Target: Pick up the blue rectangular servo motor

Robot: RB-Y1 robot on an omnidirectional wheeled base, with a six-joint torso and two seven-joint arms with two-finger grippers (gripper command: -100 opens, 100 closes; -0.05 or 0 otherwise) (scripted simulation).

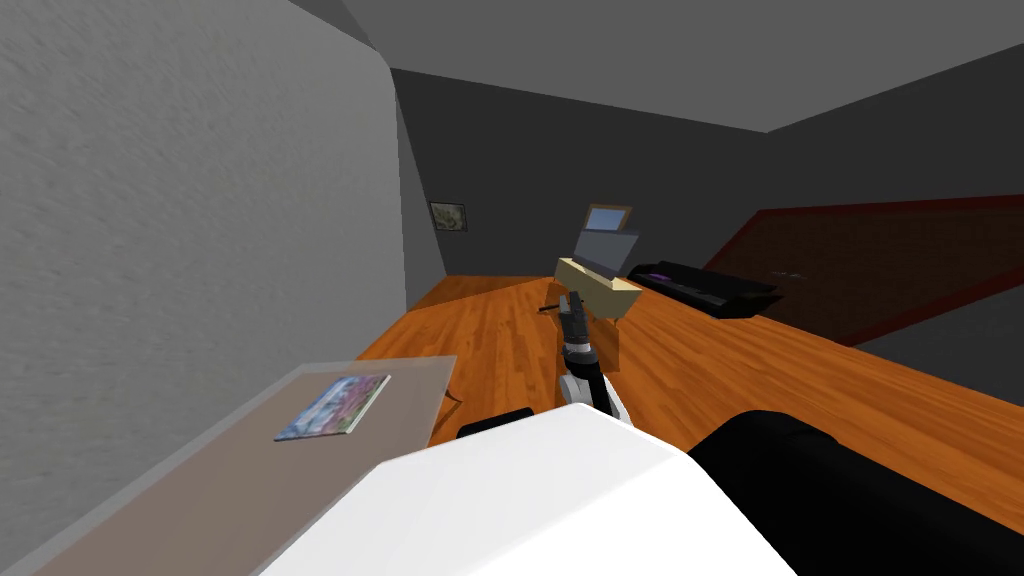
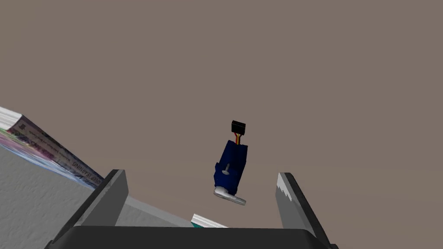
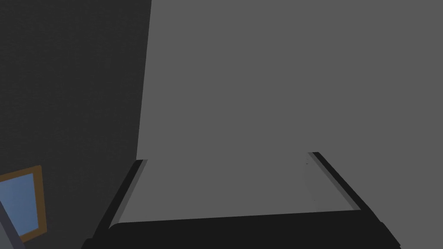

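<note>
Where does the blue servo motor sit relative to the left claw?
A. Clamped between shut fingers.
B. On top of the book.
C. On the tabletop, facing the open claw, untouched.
C: the left claw stands open, and the blue servo motor lies on the brown tabletop ahead of its gap, clear of both fingers and of the book.

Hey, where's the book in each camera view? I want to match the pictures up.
Head view: the book lies on the brown table, at the picture's left.
Left wrist view: the book lies just outside one finger of the open left gripper, with the blue servo between the fingers.
Right wrist view: the right gripper, open, is aimed away from the table.
Shared landmark: the table top.
</note>
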